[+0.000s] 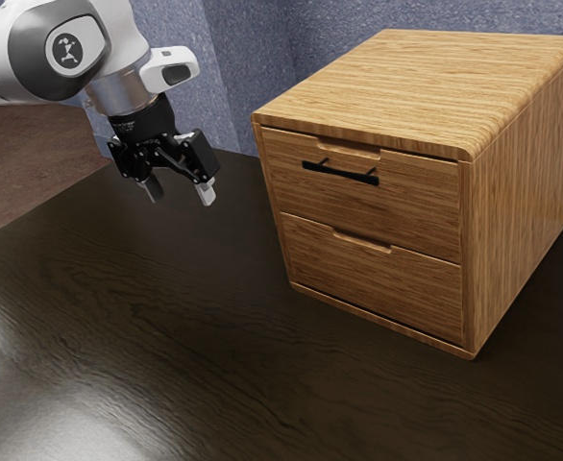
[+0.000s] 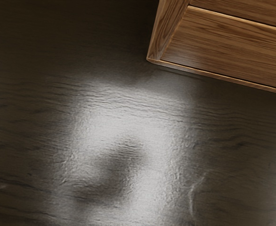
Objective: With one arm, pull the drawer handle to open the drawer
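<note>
A wooden cabinet (image 1: 426, 182) with two drawers stands on the dark table at the exterior view's right. The upper drawer (image 1: 358, 187) carries a thin black bar handle (image 1: 340, 173) under a notch; it sits flush with the cabinet front. The lower drawer (image 1: 368, 274) has only a notch. My gripper (image 1: 178, 191) hangs in the air to the left of the cabinet, about level with the handle and well apart from it, its fingers open with nothing between them. The wrist view looks down on the cabinet's lower front corner (image 2: 159, 54).
The dark wooden table (image 1: 166, 355) stretches wide below and in front of my hand, with a bright glare patch (image 2: 124, 146) on it. A grey wall rises behind the cabinet.
</note>
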`<state>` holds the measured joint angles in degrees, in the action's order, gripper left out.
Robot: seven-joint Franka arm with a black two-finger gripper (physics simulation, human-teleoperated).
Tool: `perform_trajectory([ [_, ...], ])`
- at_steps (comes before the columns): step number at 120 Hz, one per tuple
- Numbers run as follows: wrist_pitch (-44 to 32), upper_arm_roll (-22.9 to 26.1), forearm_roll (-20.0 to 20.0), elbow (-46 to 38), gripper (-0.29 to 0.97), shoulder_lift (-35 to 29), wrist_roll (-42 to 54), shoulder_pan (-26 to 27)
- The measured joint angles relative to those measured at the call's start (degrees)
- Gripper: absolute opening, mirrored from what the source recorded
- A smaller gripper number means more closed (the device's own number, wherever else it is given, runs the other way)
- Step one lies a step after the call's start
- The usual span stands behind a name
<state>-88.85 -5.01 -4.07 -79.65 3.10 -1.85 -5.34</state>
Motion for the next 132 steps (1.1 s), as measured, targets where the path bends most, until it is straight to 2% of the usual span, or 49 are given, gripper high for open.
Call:
perform_trajectory([
  [17,0.0,0.0,0.0,0.1,0.68,0.0,0.0,0.0],
  [26,1.3,1.0,0.5,8.9,0.68,-0.5,1.1,-0.8],
  [32,1.9,4.5,0.8,12.8,0.68,-1.0,4.0,-3.4],
  [42,1.9,12.1,1.1,14.8,0.68,-1.5,11.8,-7.5],
  [53,2.5,17.0,0.2,14.7,0.68,-1.6,19.9,-6.8],
  [61,3.3,19.7,-0.1,14.4,0.68,-1.0,24.8,-4.4],
  [65,3.1,21.7,1.2,14.2,0.68,-0.6,27.1,-3.6],
  [71,2.2,26.1,6.1,14.1,0.68,0.7,30.6,-2.6],
  [79,-0.2,28.4,10.8,13.8,0.68,2.1,35.5,1.0],
  [89,-3.6,28.3,12.8,11.3,0.67,2.3,41.7,1.6],
  [97,-6.7,23.2,8.4,7.8,0.67,-0.1,47.7,0.6],
  [106,-9.7,19.3,6.0,5.3,0.67,-2.6,54.1,-3.9],
  [119,-15.4,18.0,4.6,-1.6,0.66,-7.1,62.6,-12.6],
  [124,-17.1,17.9,3.7,-2.7,0.66,-7.6,65.5,-11.6],
  [132,-19.1,17.9,1.9,-3.3,0.65,-7.7,69.8,-5.9],
])
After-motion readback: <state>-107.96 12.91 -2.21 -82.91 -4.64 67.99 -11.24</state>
